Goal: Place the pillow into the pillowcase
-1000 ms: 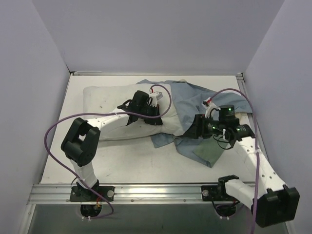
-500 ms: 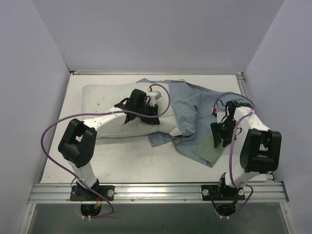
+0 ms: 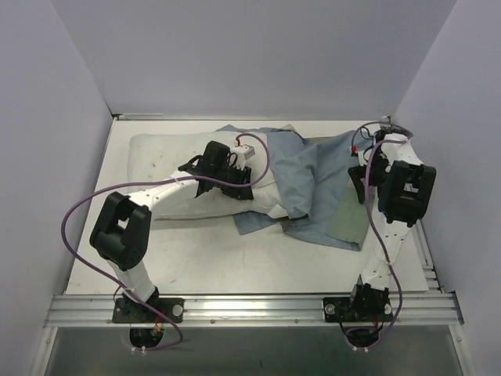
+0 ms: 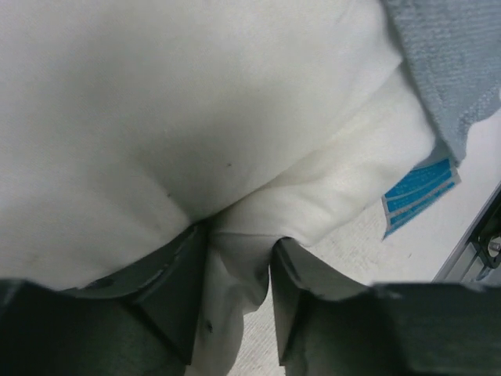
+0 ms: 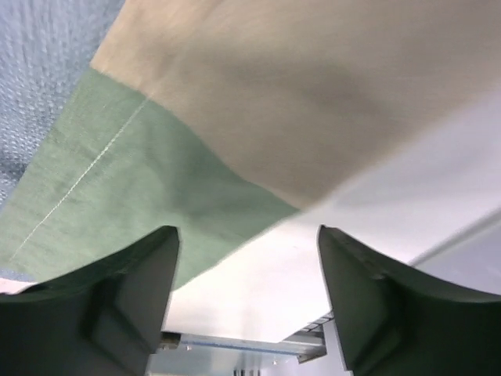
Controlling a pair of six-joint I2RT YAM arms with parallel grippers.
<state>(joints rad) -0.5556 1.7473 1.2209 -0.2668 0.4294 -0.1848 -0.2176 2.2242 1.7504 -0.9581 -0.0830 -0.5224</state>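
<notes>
The white pillow (image 3: 160,157) lies at the left centre, its right end under the edge of the blue-grey pillowcase (image 3: 313,176). My left gripper (image 3: 241,188) is shut on a fold of the pillow's near right part. In the left wrist view the gripper (image 4: 239,270) pinches white pillow fabric (image 4: 156,117), with the pillowcase (image 4: 458,63) at the upper right. My right gripper (image 3: 362,188) is open and empty above the pillowcase's right edge. The right wrist view shows the gripper (image 5: 246,270) over the green panel (image 5: 133,180) and tan panel (image 5: 297,86).
The table (image 3: 196,251) is walled at the left, back and right. A metal rail (image 3: 250,307) runs along the near edge. A blue striped tag (image 4: 419,192) hangs from the cloth near the pillow. The right arm stands folded close to the right wall.
My right arm has swung from the pillowcase's near side back to its far right edge. The pillowcase's near right corner now lies flatter. My left gripper has shifted slightly left with the pillow.
</notes>
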